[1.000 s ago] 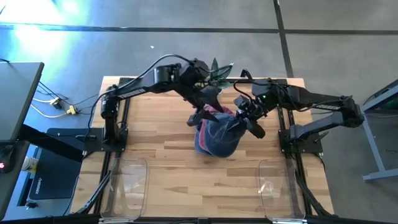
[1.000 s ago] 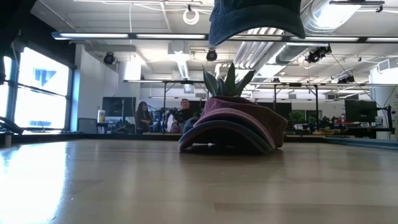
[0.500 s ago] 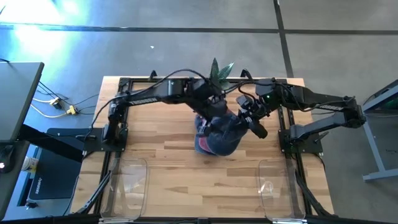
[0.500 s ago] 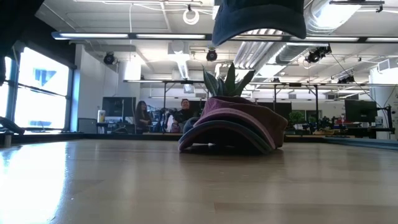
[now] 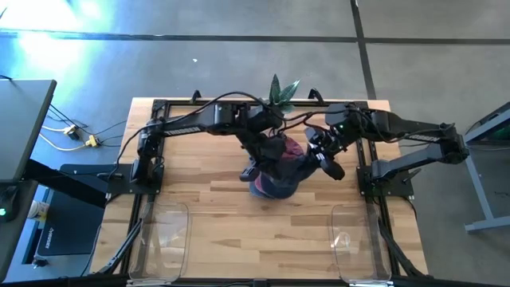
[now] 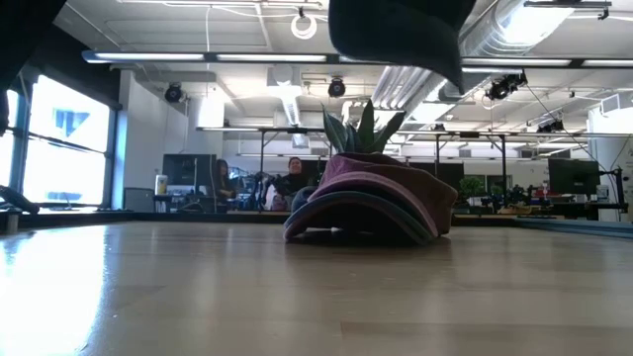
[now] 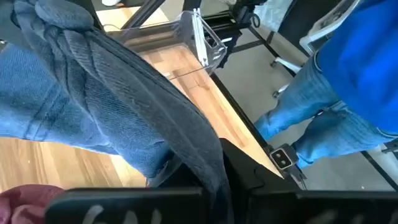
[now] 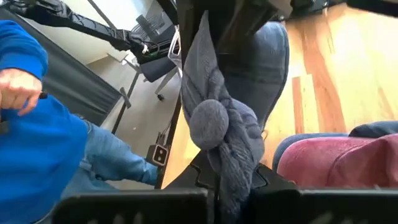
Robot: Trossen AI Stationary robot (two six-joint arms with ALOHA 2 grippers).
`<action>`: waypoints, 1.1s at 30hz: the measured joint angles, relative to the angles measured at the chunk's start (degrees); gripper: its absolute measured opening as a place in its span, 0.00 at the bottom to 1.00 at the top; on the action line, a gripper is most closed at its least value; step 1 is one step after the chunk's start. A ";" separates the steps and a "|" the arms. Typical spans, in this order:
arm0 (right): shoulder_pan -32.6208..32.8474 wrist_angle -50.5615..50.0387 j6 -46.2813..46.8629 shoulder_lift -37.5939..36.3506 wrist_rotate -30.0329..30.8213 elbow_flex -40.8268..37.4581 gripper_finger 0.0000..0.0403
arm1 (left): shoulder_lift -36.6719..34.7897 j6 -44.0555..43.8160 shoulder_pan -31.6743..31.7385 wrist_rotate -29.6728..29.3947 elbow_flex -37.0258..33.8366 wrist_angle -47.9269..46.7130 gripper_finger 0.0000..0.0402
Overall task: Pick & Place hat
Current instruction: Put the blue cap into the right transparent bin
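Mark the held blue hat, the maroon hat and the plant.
blue hat (image 8: 214,134), right wrist view, its pompom.
maroon hat (image 6: 381,180), low view, upper crown.
plant (image 6: 361,129), low view, centre leaves.

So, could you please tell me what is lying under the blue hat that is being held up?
Under the raised blue hat lies a stack of hats on the table, a maroon hat on top. How many hats lie beneath it is hidden.

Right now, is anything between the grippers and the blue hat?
No. Both the left gripper and the right gripper are shut on the blue hat, holding it in the air above the pile of hats on the table.
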 joint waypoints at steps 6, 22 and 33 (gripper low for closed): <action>-1.84 3.42 -1.76 -1.47 -2.99 0.00 0.25 | -0.59 -0.13 0.37 1.31 -0.11 -0.40 0.01; -0.61 -3.47 -28.66 -4.99 9.16 -3.24 0.66 | -0.85 -2.84 0.37 7.48 -0.07 2.04 0.00; 0.62 23.10 -11.39 -4.22 -13.02 -17.07 0.58 | -0.85 -4.20 0.78 6.83 -0.04 0.56 0.00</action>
